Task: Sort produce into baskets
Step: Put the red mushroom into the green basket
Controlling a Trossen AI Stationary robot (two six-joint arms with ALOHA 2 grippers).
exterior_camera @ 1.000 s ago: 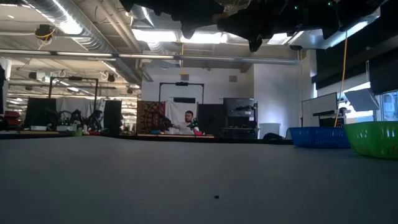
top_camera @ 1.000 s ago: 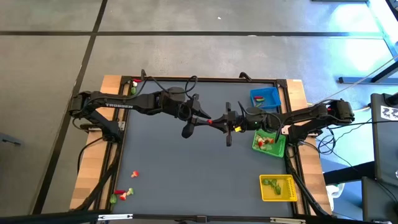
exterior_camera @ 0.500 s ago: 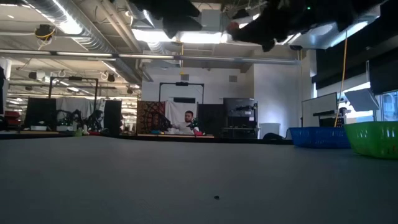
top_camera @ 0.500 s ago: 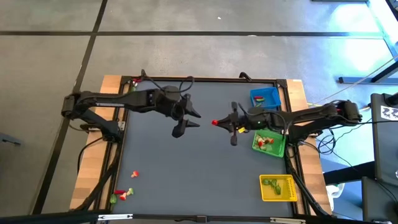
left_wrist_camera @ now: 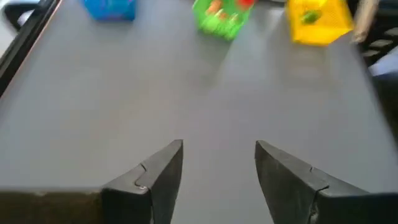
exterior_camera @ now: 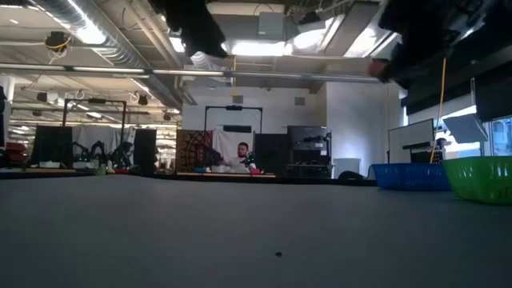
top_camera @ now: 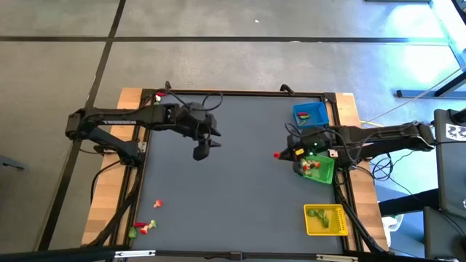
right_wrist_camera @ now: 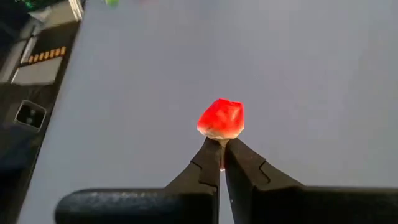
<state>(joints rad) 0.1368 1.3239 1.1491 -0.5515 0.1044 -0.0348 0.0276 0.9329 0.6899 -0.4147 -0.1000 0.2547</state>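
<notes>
Nearest the front edge of the counter [top_camera: 233,196], at the left corner: a loose scatter of red and green produce pieces [top_camera: 145,224], unsorted, well apart from both arms. At the front right corner: yellow basket [top_camera: 325,220] with green pieces inside. Farther back on the right: green basket [top_camera: 316,167] with red and whitish pieces, and just beside its left wall the right gripper [right_wrist_camera: 219,149], clamped tight on the base of a small red produce piece [right_wrist_camera: 221,117], carried clear above the counter. Mid-counter on the left: left gripper [left_wrist_camera: 219,162], jaws about half open, nothing between them, hovering above bare surface. Farthest back: blue basket [top_camera: 311,115], near the rear right corner. Judged risks: a thin pinch on only the bottom tip of the red piece, so a twist or slip out during the swing; release short of the green basket's wall, leaving the piece on the counter; a bounce out over the low wall if let go from too high; a nudge of the light basket by the arm.
</notes>
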